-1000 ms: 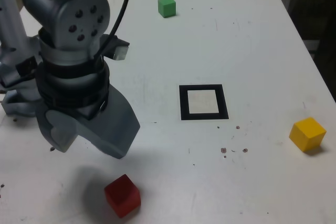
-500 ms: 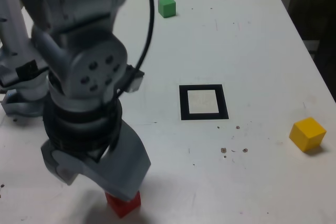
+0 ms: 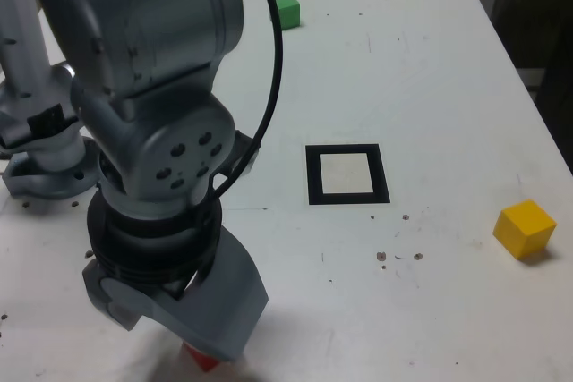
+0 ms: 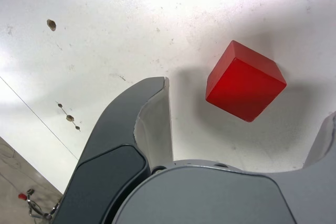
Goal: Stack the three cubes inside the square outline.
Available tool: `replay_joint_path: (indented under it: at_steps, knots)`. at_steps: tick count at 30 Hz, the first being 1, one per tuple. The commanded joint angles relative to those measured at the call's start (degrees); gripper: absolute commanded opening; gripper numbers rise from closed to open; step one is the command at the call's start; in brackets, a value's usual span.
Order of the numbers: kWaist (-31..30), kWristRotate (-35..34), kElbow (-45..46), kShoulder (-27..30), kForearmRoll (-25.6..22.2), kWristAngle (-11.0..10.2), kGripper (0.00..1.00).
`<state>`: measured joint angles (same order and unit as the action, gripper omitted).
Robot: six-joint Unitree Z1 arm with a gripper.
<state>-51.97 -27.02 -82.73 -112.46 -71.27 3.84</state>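
Grey metal hand (image 4: 239, 129) now lowered over the small matte red cube (image 4: 245, 81), jaws spread wide either side, not touching, cube on white desk (image 3: 430, 69) near its front edge, no legible writing

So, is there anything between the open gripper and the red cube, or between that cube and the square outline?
Nothing visible. In the wrist view the red cube sits on bare table between the open jaws of the gripper. In the exterior view, the table between it and the square outline shows only small specks.
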Motion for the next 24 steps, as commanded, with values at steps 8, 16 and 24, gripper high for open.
replay_joint_path:
  at_steps: [8,16,24]
  knots:
    - [-1.24,8.16,-1.2,0.15,-0.84,-2.81,1.0]
    - [-1.93,18.85,-1.06,0.0,-0.89,-5.57,1.0]
    - [-2.0,20.17,-0.56,-0.11,-0.98,-6.52,0.99]
